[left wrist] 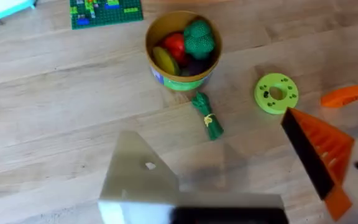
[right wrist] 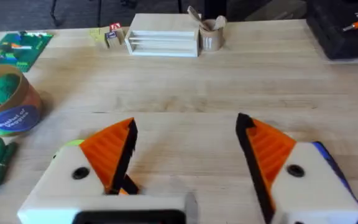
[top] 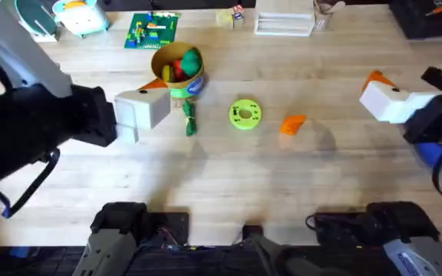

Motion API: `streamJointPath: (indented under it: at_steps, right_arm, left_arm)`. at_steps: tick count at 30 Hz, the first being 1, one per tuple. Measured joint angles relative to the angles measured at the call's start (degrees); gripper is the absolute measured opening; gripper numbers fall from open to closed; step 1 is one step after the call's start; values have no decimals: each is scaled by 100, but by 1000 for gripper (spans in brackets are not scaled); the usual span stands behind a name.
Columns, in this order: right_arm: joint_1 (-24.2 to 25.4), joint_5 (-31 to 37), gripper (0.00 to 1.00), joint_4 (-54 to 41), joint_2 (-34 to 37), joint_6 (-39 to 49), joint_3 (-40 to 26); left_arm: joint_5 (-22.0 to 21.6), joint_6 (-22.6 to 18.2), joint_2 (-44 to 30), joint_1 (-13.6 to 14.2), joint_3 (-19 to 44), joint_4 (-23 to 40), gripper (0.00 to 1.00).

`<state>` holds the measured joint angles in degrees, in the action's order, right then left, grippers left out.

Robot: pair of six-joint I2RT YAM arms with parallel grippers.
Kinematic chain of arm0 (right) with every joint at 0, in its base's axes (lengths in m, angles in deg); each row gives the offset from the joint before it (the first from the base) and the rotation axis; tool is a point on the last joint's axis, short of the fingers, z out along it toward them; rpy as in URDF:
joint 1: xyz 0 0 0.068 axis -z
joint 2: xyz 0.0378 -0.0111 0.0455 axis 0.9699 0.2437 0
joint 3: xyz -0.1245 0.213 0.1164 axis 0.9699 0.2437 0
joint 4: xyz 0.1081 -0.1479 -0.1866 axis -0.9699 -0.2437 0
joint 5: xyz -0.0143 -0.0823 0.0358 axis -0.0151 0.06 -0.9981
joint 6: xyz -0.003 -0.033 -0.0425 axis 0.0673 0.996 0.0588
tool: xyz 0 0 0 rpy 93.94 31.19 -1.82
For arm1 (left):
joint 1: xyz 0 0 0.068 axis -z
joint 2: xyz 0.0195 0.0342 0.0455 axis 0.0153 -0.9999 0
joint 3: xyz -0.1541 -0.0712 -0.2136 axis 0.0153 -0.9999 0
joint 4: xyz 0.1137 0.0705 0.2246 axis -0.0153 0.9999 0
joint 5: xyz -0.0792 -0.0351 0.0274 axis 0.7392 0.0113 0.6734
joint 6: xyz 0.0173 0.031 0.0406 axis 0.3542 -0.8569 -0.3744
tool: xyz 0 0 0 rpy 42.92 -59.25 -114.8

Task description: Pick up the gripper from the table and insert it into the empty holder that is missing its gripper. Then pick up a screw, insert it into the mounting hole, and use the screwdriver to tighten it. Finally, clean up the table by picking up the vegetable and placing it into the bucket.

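My left claw nearest, one pad missing, empty, gaping. Gripper loose on desk, just right of lime disc; right claw nearer, open, empty.

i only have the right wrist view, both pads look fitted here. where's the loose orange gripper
Observer: In the overhead view the gripper lies on the table, just right of a lime-green disc, with neither arm touching it.
Operator: ok which finger is missing its pad then
Observer: One on the left arm. The left wrist view shows the holder as bare white, while the opposite finger carries an orange pad.
Operator: where's the left gripper relative to the vegetable
Observer: Overhead, the left gripper is just left of the vegetable, open and holding nothing.
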<state>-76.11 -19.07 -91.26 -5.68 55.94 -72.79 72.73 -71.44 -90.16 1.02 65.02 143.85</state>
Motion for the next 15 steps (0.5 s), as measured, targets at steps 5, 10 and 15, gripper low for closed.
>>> streamJointPath:
  at_steps: [5,10,15]
  right_arm:
    - [0,-2,991,-13,-1,0,0]
    - [0,-2,991,-19,-2,0,-2]
    - [0,-2,991,-19,0,0,-2]
  left_arm:
    - [159,-289,-119,-2,67,56,564]
    - [327,-569,-119,0,67,41,122]
    - [381,-608,-119,0,67,-8,918]
